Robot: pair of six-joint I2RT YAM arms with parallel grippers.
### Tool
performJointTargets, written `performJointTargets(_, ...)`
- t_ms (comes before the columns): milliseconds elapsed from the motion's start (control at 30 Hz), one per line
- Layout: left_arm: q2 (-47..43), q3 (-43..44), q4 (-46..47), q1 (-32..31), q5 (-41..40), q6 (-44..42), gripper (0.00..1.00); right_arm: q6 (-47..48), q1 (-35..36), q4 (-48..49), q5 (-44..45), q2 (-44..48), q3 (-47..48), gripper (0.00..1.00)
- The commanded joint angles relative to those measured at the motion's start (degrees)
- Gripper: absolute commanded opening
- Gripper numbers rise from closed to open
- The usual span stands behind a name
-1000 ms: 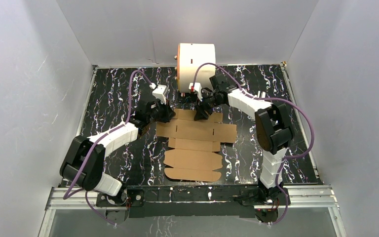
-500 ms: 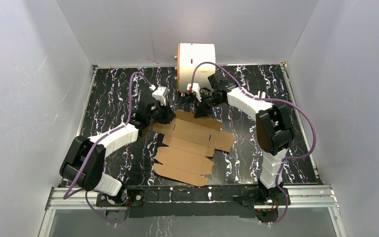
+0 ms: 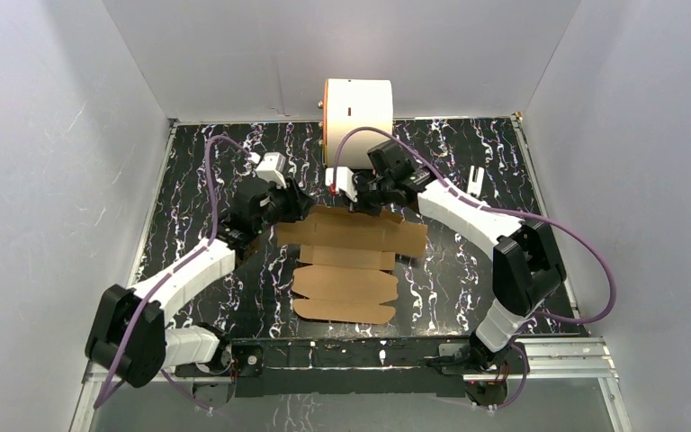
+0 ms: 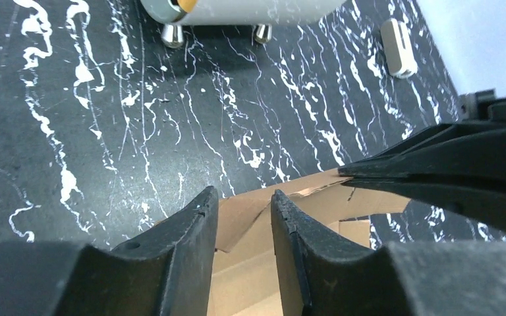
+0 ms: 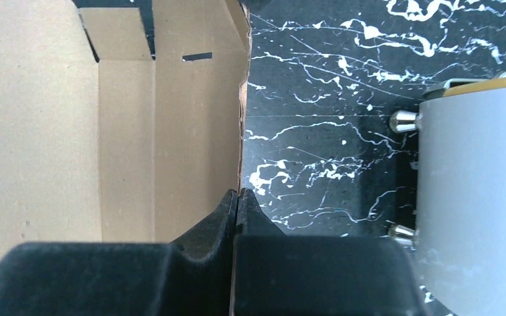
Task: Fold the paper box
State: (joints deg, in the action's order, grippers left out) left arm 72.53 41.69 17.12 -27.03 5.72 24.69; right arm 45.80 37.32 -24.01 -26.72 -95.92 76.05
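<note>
Cardboard: the paper box (image 3: 351, 256) is unfolded on the black table (image 3: 198, 162), its far edge lifted off it near the white drum (image 3: 358, 108).
My right claw (image 5: 237, 197): pinched shut on that far edge.
My left claw (image 4: 240, 197): fingers parted at the far left corner, gripping nothing.
Doing it well: I'd lift the pinched flap slowly along its crease, with the left steadying.

The paper box (image 3: 351, 261) is plain brown. The table (image 3: 198, 180) is black with white marble-like veins. The cylinder (image 3: 360, 108) is white, orange-rimmed. The arms (image 3: 193, 270) are white and black.
</note>
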Motion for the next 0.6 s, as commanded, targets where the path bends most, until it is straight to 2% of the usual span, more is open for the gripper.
performJointTargets(0, -6.93, -0.06, -4.51, -0.05, -7.68, 4.12, 0.35, 5.08, 2.22, 2.43, 6.99, 2.60, -0.37, 0.03)
performJointTargets(233, -9.08, 2.83, -16.61, 1.80, -15.07, 7.61, 0.52, 9.35, 6.25, 4.34, 15.84, 3.72, -2.14, 0.01)
performJointTargets(433, -6.80, 1.78, -21.41, 5.65, -13.16, 12.03, 0.57, 9.35, 9.75, 4.34, 16.23, 5.59, -9.06, 0.01)
performJointTargets(567, -4.53, 0.51, -19.92, 5.84, -10.89, 12.53, 0.60, 9.35, 11.42, 4.34, 16.23, 6.25, -13.80, 0.01)
